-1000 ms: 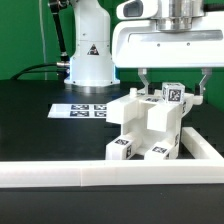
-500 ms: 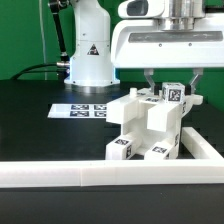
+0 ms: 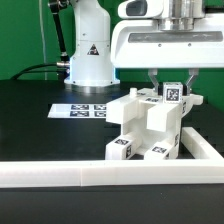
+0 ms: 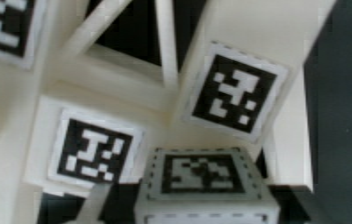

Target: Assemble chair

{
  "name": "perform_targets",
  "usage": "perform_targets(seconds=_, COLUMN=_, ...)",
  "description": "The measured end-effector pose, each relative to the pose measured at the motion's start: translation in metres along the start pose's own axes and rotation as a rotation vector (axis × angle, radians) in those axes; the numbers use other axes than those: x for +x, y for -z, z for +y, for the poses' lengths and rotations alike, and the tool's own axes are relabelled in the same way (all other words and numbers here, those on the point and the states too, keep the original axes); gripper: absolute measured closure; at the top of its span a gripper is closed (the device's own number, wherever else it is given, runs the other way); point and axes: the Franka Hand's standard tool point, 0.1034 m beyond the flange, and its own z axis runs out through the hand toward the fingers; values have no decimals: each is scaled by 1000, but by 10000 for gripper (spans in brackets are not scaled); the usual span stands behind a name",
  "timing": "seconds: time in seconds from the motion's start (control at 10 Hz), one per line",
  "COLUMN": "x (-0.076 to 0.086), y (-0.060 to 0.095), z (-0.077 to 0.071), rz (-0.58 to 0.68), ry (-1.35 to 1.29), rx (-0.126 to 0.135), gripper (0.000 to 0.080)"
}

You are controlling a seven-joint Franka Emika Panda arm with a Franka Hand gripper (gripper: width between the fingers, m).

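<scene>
The chair [image 3: 150, 128] is a stack of chunky white tagged pieces standing right of the middle in the exterior view. Its topmost piece, a square block with a tag [image 3: 172, 94], sticks up at the back. My gripper [image 3: 172, 86] comes straight down over it and is shut on that block, one finger on each side. In the wrist view the same block [image 4: 199, 175] fills the space between my dark fingers [image 4: 127, 196], with other tagged chair parts [image 4: 237, 92] lying beyond it.
A long plain white rail [image 3: 90, 176] runs along the front and turns back at the exterior view's right [image 3: 206, 150]. The marker board [image 3: 82, 110] lies flat behind the chair to the left. The arm's white base [image 3: 88, 55] stands at the back.
The jaws have closed from wide open onto the top block of the chair. The hand itself has hardly moved.
</scene>
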Motion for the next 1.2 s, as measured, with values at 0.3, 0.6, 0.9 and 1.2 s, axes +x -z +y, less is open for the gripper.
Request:
perform_targets(seconds=0.3, x=0, y=0, z=-1, rz=1, ry=-273, rx=2, gripper=517)
perform_targets(seconds=0.6, x=1, y=0, z=0, rz=-4, ry=-499, rx=14, gripper=515)
perform_targets(seconds=0.9, x=1, y=0, z=0, rz=-9, ry=-718, rx=19, gripper=515)
perform_targets(seconds=1.2, x=0, y=-1, z=0, rz=-15, ry=-935, rx=22, gripper=515)
